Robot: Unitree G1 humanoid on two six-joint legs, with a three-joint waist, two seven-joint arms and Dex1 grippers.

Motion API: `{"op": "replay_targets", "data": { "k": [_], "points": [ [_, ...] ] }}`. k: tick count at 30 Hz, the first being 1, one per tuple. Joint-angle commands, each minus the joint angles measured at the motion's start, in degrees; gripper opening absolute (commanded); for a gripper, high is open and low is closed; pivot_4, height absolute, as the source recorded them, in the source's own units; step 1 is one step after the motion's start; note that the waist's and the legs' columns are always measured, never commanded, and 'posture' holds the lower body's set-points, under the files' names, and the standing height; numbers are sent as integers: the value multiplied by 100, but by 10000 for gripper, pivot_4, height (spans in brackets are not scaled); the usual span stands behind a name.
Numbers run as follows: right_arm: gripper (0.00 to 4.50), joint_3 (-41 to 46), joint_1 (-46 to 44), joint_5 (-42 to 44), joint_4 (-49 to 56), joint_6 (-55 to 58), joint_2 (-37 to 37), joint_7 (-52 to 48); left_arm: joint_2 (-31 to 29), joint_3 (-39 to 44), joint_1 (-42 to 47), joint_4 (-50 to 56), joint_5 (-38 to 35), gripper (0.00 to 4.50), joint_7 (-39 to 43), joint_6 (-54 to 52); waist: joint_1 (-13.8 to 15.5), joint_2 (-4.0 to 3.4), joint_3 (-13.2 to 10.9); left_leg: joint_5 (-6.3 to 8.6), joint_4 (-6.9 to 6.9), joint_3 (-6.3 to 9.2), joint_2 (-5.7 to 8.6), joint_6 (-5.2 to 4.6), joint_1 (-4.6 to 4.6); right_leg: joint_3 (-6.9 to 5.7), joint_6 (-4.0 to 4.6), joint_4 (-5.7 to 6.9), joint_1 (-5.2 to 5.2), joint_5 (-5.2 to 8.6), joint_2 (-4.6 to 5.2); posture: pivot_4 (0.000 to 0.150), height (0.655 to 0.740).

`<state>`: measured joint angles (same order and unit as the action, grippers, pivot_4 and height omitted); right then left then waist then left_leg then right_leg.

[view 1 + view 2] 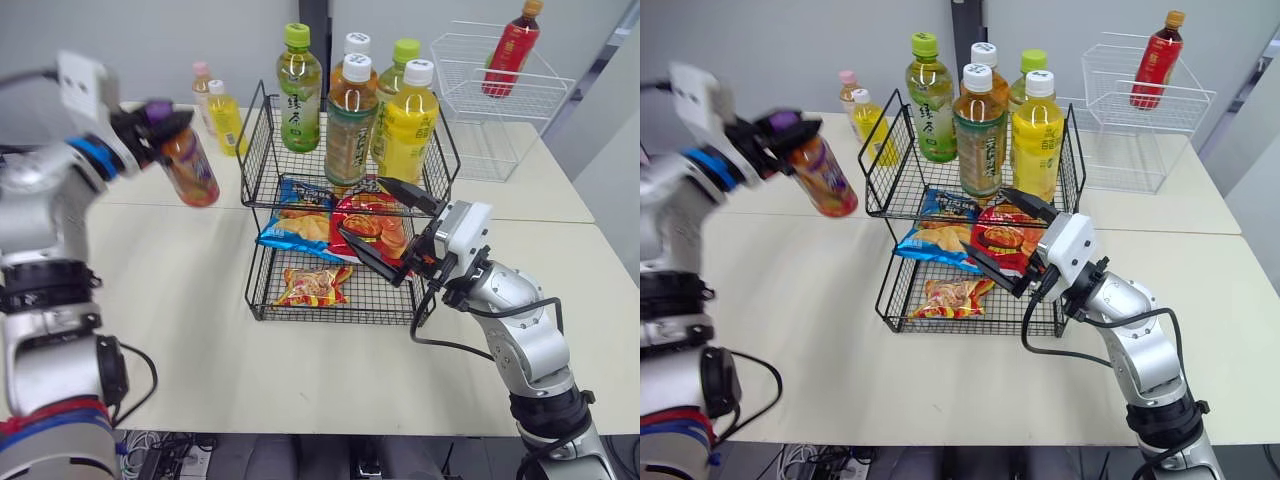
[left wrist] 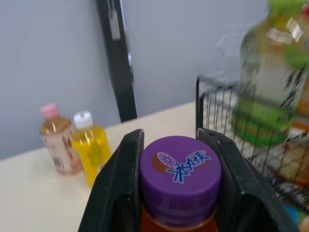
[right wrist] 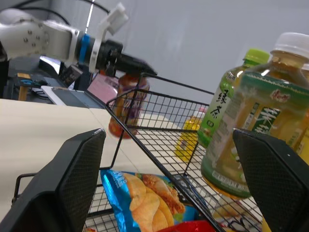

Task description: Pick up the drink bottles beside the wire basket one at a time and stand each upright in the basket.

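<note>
My left gripper [image 1: 155,118] is shut on the purple cap of an orange drink bottle [image 1: 190,168], held tilted in the air to the left of the black wire basket [image 1: 262,135]; the cap [image 2: 180,174] sits between the fingers. Several bottles stand upright in the basket's top tier, among them a green-cap tea [image 1: 299,93] and a yellow drink [image 1: 408,125]. Two small bottles, pink-cap [image 1: 203,88] and yellow [image 1: 226,117], stand on the table behind the basket's left side. My right gripper [image 1: 378,228] is open in front of the basket's lower tiers, holding nothing.
Snack bags [image 1: 313,286] lie in the basket's lower tiers. A white wire rack [image 1: 500,95] at the back right carries a red bottle [image 1: 511,50]. The table [image 1: 180,300] is bare in front and to the left of the basket.
</note>
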<state>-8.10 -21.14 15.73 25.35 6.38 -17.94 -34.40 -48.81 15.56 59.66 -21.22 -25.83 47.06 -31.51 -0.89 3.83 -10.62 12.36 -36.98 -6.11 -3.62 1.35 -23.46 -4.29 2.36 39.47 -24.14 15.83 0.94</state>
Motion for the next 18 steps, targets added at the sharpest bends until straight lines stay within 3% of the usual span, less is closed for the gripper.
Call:
{"op": "replay_targets", "data": {
  "k": [1,8,18],
  "points": [
    [45000,86,-112,-88,25,-296,86,114,-223,184,918,498,-583,13638,220,-587,30,0,0,0,1,-2,3,-1,1,3,-2,-2,2,-1,2,1500,7400],
    [45000,112,-134,-203,-148,-612,241,213,143,-98,2102,407,-874,13638,313,-1221,60,-2,0,0,0,-3,4,0,7,6,-3,6,3,-1,2,1500,7400],
    [45000,138,-16,-291,-66,-686,252,365,934,-691,1707,412,-563,13638,346,-944,27,-5,-2,-3,-2,-18,3,4,26,24,1,41,0,0,1,1500,7400]
  ]
}}
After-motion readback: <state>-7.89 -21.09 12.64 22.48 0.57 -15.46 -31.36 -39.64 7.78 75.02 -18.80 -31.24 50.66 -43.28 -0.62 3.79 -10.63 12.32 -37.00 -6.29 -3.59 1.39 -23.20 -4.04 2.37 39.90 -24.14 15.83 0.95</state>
